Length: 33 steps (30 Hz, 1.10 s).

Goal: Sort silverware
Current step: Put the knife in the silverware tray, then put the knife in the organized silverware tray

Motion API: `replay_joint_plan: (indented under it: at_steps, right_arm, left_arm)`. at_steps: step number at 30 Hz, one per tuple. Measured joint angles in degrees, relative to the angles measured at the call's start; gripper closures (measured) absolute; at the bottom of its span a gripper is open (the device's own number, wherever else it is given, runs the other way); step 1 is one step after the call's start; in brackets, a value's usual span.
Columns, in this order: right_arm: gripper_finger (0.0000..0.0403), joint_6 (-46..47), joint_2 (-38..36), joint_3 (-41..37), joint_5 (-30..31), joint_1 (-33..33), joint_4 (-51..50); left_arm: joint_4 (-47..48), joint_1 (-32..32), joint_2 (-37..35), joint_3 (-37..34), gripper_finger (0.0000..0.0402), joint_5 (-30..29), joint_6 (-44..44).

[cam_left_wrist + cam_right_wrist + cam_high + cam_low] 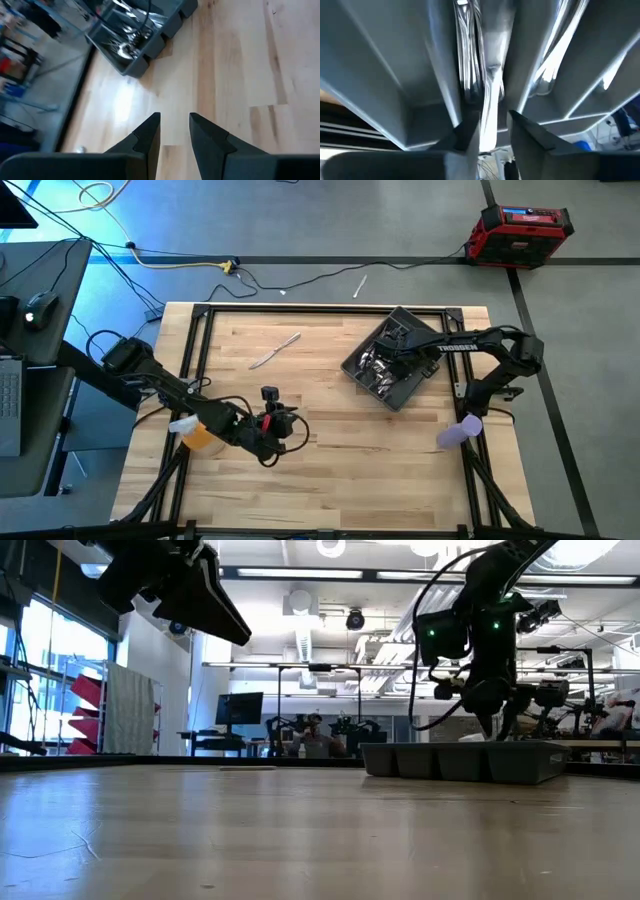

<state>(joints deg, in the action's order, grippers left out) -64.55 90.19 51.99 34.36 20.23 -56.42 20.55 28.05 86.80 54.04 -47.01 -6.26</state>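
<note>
I see glossy metal cutlery (487, 100) in a matt grey plastic tray (352, 367) on a smooth pale wooden table (340, 435).

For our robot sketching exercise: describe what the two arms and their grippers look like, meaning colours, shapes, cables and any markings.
Both arms are black with jointed tubular links. The right arm carries white lettering along its forearm; the letters spell TROSSEN. Looping black cables hang around the left gripper, which has small red details. Each gripper has two dark, wedge-shaped fingers tapering to blunt tips. In the low view, green lights glow on the right arm's wrist.
</note>
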Motion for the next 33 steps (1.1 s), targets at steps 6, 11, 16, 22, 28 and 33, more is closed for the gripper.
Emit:
replay_joint_plan:
  at_steps: [6,11,16,22,28,33]
  right_arm:
    - [0.0256,3.2,0.0,0.4,1.5,-1.6,0.0]
    - [0.0253,4.4,0.0,0.4,-5.4,-0.4,2.1]
    - [0.0275,4.4,0.0,0.4,-7.5,2.7,5.6]
    - [0.0320,7.8,0.0,0.4,-7.6,4.5,5.4]
    - [0.0348,16.5,-0.6,3.0,-10.8,0.3,5.0]
    - [0.0352,23.6,-0.7,10.2,-13.6,-7.3,5.6]
  left_arm:
    - [9.1,-3.0,0.0,0.0,0.0319,2.3,-9.7]
    - [13.3,-4.8,0.0,0.0,0.0319,4.7,-14.2]
    - [12.6,-5.1,0.0,0.0,0.0319,6.2,-14.2]
    - [12.7,-5.1,0.0,0.0,0.0319,6.2,-14.5]
    - [19.3,-10.1,-0.4,0.0,0.0319,6.0,-19.6]
    - [21.5,-21.6,-0.9,0.0,0.0313,9.5,-19.0]
